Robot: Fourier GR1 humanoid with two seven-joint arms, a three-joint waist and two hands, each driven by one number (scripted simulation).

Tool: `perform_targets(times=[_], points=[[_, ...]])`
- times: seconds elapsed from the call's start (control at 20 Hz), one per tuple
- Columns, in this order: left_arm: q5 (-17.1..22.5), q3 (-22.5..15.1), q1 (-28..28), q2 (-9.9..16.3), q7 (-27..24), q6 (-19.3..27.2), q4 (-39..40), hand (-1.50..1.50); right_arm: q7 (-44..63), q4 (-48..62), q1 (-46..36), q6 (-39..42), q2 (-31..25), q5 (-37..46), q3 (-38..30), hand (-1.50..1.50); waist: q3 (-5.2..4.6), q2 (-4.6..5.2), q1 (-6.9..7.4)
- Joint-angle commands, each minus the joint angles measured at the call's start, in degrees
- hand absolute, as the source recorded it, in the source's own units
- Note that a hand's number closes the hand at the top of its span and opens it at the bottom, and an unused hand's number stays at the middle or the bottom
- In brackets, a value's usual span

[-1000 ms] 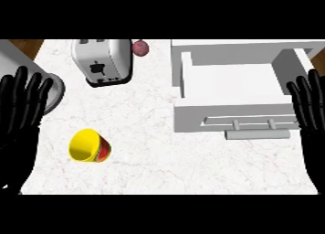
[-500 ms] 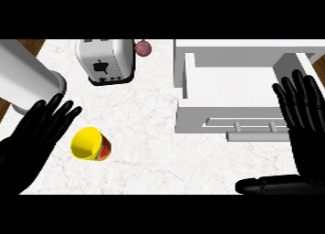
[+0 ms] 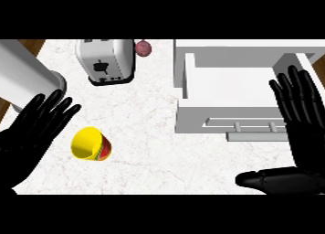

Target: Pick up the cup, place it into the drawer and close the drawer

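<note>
A yellow cup [image 3: 90, 144] with a red band stands upright on the white marble counter, mouth upward. My left hand [image 3: 27, 133] is open just left of it, fingers straight and pointing up-right, fingertips close to the cup's rim without touching. At the right, the white drawer [image 3: 241, 87] stands pulled open, its handle [image 3: 256, 130] on the front face. My right hand [image 3: 305, 137] is open over the drawer's right front corner, fingers straight up, thumb stretched left along the lower edge.
A silver toaster [image 3: 106, 60] stands at the back, with a small reddish object [image 3: 144, 47] beside it. A large white cylinder [image 3: 20, 73] stands at the far left behind my left hand. Brown floor shows past the counter's left edge.
My left hand has moved right and slightly down toward the cup. My right hand has slid inward over the drawer's front corner, with its thumb now stretched out. The view has shifted slightly.
</note>
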Motion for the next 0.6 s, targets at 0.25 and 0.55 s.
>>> perform_targets(times=[0.25,0.55], points=[[-3.25,-0.43,1.07,-2.72,1.36,0.05,0.28,-1.5,-5.85,1.42,4.0,5.05,-0.83,-3.22,-3.02,-1.5,0.01,-0.02,-0.08],[-3.19,2.67,0.07,-2.1,2.2,-0.35,2.0,-1.5,0.68,2.33,-3.88,1.14,-0.89,-1.33,-4.37,-1.5,0.0,-0.01,0.07]])
